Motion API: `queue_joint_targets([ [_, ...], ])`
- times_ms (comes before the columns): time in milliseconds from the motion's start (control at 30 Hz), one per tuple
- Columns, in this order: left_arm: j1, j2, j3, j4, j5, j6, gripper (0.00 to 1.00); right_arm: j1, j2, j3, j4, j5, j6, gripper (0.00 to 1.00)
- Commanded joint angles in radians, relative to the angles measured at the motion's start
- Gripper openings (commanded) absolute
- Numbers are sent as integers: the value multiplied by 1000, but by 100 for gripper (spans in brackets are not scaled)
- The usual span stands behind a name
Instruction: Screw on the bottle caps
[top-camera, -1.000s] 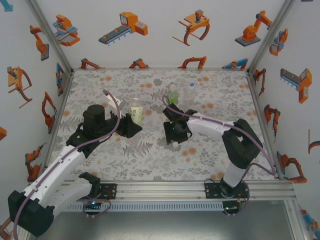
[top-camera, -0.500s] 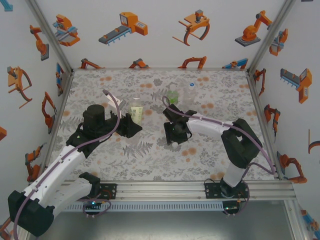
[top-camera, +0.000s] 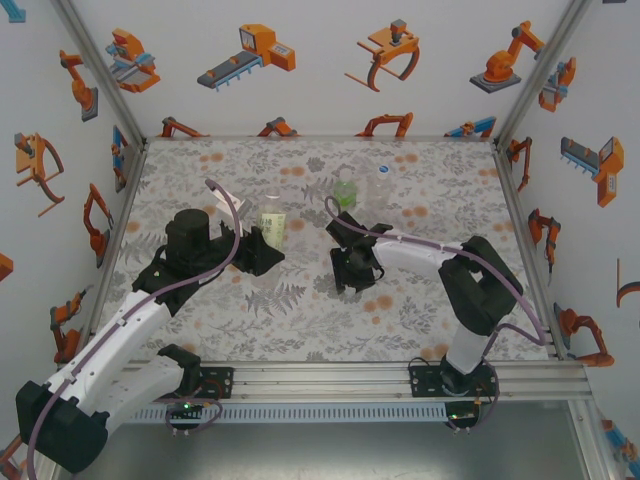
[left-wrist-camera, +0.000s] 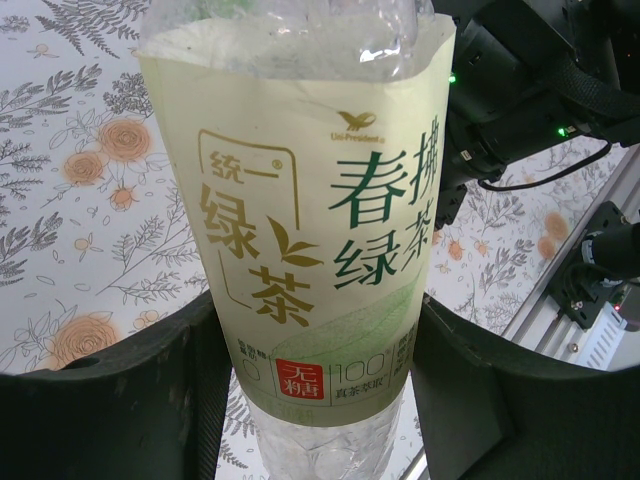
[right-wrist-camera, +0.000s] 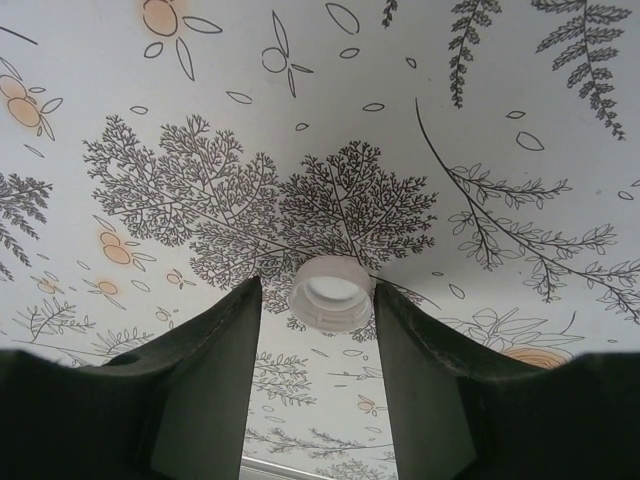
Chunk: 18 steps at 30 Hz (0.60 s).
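Left gripper (top-camera: 262, 250) is clamped on the yellow-label bottle (left-wrist-camera: 300, 250), with a jaw pressed against each side of the lower label. The bottle is held tilted above the table (top-camera: 200, 170). Its neck and mouth are cut off at the top of the left wrist view, and its base drops out of sight between the jaws. From above the mouth is too small to tell whether a cap sits on it.

Right gripper (right-wrist-camera: 317, 292) points down at the table, its jaws apart around the white cap (right-wrist-camera: 332, 293). The cap lies flat on the floral cover right at the jaw tips. The right-hand jaw touches its rim, while a sliver of table shows between the cap and the left-hand jaw, so it is bracketed but not squeezed. In the top view the cap shows as a small pale spot at the jaw tips.

Just beyond the right gripper, the green-label bottle (top-camera: 345, 190) and the unlabelled bottle (top-camera: 381, 182) stand upright side by side. Their tops are too small to judge, though a blue speck shows on the unlabelled one.

Compared with a second ago, the right jaws have drawn closer together and the right arm has shifted slightly left. The left arm and its bottle have not moved.
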Motion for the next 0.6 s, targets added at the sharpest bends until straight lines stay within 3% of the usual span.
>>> queue_joint_targets([
  [0, 3, -3, 30, 27, 20, -5, 0, -3, -47, 28, -42, 32, 3, 48],
  [567, 5, -3, 25, 30, 19, -5, 0, -3, -35, 32, -28, 1, 8, 46],
])
